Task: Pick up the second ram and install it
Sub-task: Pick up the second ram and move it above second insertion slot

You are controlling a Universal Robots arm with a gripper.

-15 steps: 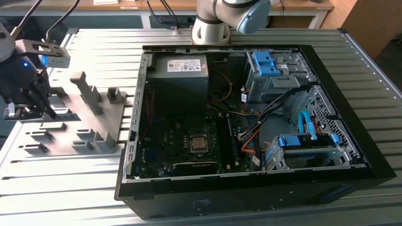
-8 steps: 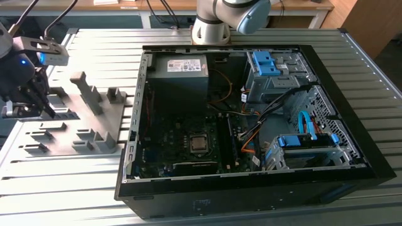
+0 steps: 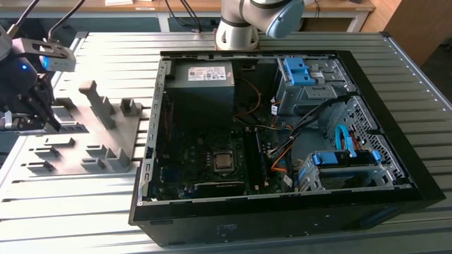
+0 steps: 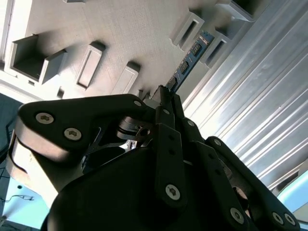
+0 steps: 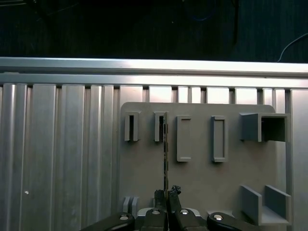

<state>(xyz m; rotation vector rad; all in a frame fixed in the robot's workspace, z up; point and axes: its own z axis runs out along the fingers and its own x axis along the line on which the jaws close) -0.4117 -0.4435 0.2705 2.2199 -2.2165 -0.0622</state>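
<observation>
My gripper hangs over the grey slotted holder plate at the exterior view's left, outside the computer case. It is shut on one end of the second ram, a narrow dark stick with black chips. In the first wrist view the ram is edge-on and runs from my fingertips to a narrow slot in the plate. I cannot tell whether its far end is still in that slot or just above it.
The open computer case lies on the ribbed metal table, with the motherboard facing up and blue drive brackets at the exterior view's right. The arm's base stands behind the case. Raised grey blocks stick up from the plate.
</observation>
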